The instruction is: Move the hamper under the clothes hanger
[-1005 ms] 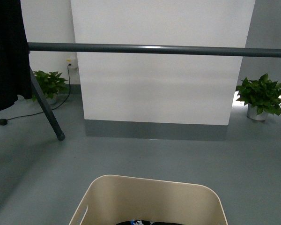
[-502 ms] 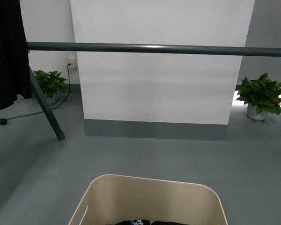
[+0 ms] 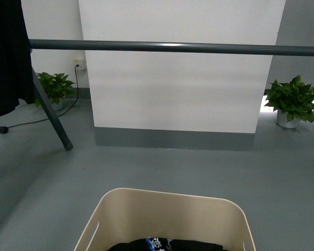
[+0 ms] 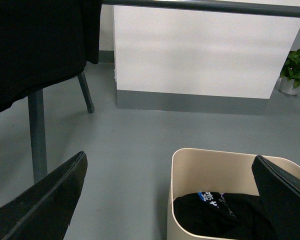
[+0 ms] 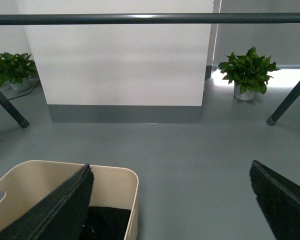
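Front view: the hamper (image 3: 167, 219), smooth cream plastic with rounded corners and slot handles, sits on the grey floor (image 3: 162, 167) short of the hanger (image 3: 172, 47), a round dark metal bar. Black clothes (image 3: 165, 244) lie inside.

Left wrist view: the left gripper (image 4: 170, 192) gapes wide, one finger over the hamper's rim; a black garment (image 4: 35, 45) hangs here.

Right wrist view: the right gripper (image 5: 172, 200) is equally wide; a slanted leg (image 5: 290, 100) shows.

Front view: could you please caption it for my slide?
Cream hamper holding dark clothes, short of the clothes hanger.
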Robot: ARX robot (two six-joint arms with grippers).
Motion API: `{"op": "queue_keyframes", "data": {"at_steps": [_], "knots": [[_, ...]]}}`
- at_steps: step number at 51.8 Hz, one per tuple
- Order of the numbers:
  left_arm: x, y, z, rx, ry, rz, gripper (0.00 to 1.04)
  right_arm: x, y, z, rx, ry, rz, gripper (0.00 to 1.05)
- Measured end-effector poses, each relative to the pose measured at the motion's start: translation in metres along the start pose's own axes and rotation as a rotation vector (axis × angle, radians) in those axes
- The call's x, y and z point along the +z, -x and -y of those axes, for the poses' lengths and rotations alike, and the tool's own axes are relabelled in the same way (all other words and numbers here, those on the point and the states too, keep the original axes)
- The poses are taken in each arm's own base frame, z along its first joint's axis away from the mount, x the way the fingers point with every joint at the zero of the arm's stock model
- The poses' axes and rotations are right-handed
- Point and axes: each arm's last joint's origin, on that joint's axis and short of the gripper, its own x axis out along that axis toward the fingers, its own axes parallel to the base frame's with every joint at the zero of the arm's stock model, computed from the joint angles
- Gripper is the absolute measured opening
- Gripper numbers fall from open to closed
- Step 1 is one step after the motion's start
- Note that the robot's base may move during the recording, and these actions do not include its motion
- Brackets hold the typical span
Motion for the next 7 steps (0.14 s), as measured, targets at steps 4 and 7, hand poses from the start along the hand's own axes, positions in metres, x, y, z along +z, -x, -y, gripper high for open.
{"op": "queue_keyframes", "data": {"at_steps": [4,7], "knots": [[0.0000,0.0000,0.0000,0.000,0.000,0.000,0.98,0.0000,0.0000,0.0000,0.000,-0.001,0.000,0.98],[0.0000,0.0000,0.0000,0.000,0.000,0.000,0.98,0.0000,0.0000,0.0000,0.000,-0.001,0.000,0.96]]}}
